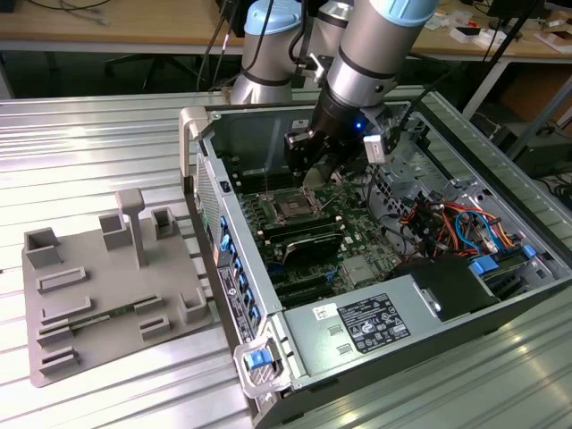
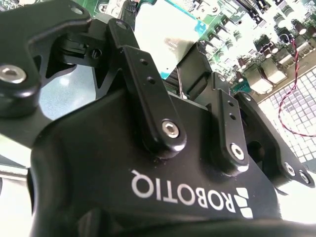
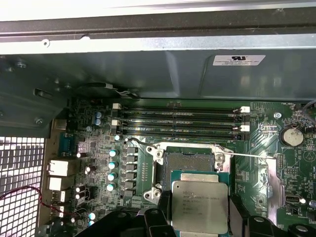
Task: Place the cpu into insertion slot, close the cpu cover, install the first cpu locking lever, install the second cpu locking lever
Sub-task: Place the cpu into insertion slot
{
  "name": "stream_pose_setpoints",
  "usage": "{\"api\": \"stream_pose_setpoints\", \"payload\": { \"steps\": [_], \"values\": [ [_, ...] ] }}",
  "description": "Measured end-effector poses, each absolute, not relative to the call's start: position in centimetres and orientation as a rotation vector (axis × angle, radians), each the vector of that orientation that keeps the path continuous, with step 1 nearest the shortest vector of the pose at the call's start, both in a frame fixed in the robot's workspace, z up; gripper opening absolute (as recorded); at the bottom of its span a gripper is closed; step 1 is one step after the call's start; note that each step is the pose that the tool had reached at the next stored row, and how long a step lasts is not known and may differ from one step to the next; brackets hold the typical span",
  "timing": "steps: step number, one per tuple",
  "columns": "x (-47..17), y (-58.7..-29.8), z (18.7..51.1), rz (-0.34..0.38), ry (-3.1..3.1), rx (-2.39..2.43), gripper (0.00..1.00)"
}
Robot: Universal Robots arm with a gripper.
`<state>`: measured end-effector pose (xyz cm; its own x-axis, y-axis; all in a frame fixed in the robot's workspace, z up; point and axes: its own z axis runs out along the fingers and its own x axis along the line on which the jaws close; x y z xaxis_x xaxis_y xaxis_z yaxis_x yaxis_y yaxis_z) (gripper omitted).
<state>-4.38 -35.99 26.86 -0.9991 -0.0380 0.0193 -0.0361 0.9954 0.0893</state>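
Grips the cpu (image 3: 200, 207) by two opposite edges in the gripper (image 1: 315, 176), jaws pressed onto it. Holds it metal top up over the green motherboard (image 3: 256, 173), close beside the insertion slot (image 3: 190, 160), not yet seated, inside the open computer case (image 1: 259, 134).

Ribbed metal desk (image 1: 98, 152), open computer case (image 1: 255, 134) lying on it toward the exterior view's right, grey holder tray (image 1: 107, 268) just beside the case, toward the left.
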Motion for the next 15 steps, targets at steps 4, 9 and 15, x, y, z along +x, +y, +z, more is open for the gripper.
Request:
{"api": "stream_pose_setpoints", "payload": {
  "steps": [4, 9, 15],
  "values": [
    [-4.38, -35.99, 26.76, -0.139, -3.117, 0.058, 0.55],
    [-4.38, -35.99, 26.65, -0.139, -3.117, 0.058, 0.55],
    [-4.38, -35.99, 26.51, -0.139, -3.117, 0.058, 0.55]
  ]
}}
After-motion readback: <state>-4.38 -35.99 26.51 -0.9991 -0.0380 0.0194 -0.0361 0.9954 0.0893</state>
